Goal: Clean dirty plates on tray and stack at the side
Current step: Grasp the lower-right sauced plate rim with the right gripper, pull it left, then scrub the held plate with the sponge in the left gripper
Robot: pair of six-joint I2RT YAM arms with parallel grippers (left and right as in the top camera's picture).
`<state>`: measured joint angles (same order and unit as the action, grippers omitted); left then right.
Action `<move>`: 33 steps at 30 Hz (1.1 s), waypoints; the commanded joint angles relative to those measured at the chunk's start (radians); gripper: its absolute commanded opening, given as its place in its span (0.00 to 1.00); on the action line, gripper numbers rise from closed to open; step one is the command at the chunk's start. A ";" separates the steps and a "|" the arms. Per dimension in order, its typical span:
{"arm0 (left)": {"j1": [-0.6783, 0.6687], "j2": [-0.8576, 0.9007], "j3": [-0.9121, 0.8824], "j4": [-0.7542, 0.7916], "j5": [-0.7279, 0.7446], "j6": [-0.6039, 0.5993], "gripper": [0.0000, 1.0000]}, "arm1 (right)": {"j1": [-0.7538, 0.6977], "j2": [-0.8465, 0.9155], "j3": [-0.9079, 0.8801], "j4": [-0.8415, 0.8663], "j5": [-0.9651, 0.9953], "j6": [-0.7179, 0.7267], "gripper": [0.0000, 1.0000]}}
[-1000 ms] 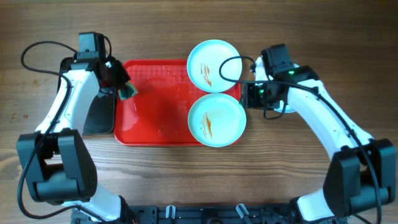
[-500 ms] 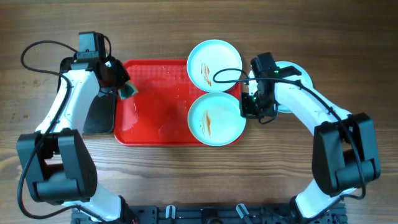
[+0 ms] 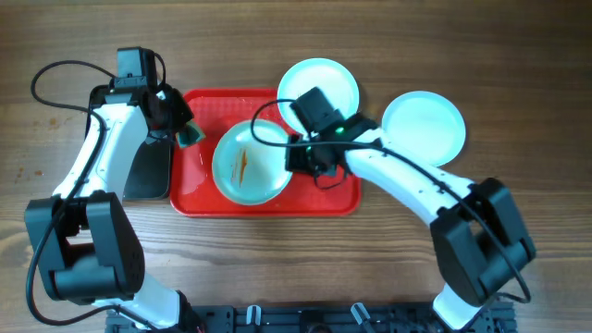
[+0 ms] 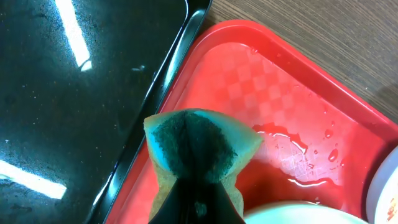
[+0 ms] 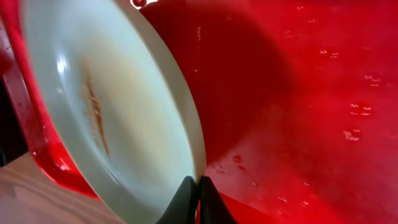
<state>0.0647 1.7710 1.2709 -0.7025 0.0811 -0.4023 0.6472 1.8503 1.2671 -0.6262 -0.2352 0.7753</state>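
Note:
The red tray (image 3: pixel 319 199) lies mid-table. My right gripper (image 3: pixel 294 159) is shut on the rim of a sauce-streaked plate (image 3: pixel 242 166) and holds it over the tray's middle; the right wrist view shows the plate (image 5: pixel 106 112) tilted above the wet tray (image 5: pixel 298 93). A second plate (image 3: pixel 333 81), part hidden by the right arm, sits at the tray's back right corner. A clean plate (image 3: pixel 424 128) lies on the table to the right. My left gripper (image 3: pixel 188 132) is shut on a green sponge (image 4: pixel 199 146) over the tray's left edge (image 4: pixel 249 87).
A black tray (image 3: pixel 148 171) lies left of the red tray and fills the left of the left wrist view (image 4: pixel 74 93). Water drops and a puddle (image 4: pixel 292 155) lie on the red tray. Bare wood table surrounds both trays.
My right gripper closed on the front dirty plate's rim and dragged it left to the tray's middle. The clean plate on the right is now uncovered. The left arm has not moved.

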 commanded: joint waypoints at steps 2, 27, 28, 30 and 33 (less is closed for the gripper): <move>-0.007 0.008 0.005 0.013 0.016 0.004 0.04 | 0.005 0.072 0.019 0.016 -0.003 0.035 0.04; -0.035 0.010 0.005 0.078 0.020 0.005 0.04 | 0.022 0.303 0.186 0.113 -0.021 -0.111 0.04; -0.048 0.010 0.005 0.071 0.020 0.005 0.04 | 0.019 0.303 0.186 0.126 -0.007 -0.087 0.04; -0.085 0.010 0.005 0.059 0.019 0.005 0.04 | 0.014 0.303 0.186 0.140 0.047 -0.057 0.04; -0.129 0.010 0.005 0.064 0.018 0.005 0.04 | 0.011 0.303 0.186 0.138 0.075 -0.039 0.04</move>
<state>-0.0307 1.7710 1.2709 -0.6434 0.0814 -0.4023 0.6643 2.1284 1.4445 -0.4919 -0.2081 0.7021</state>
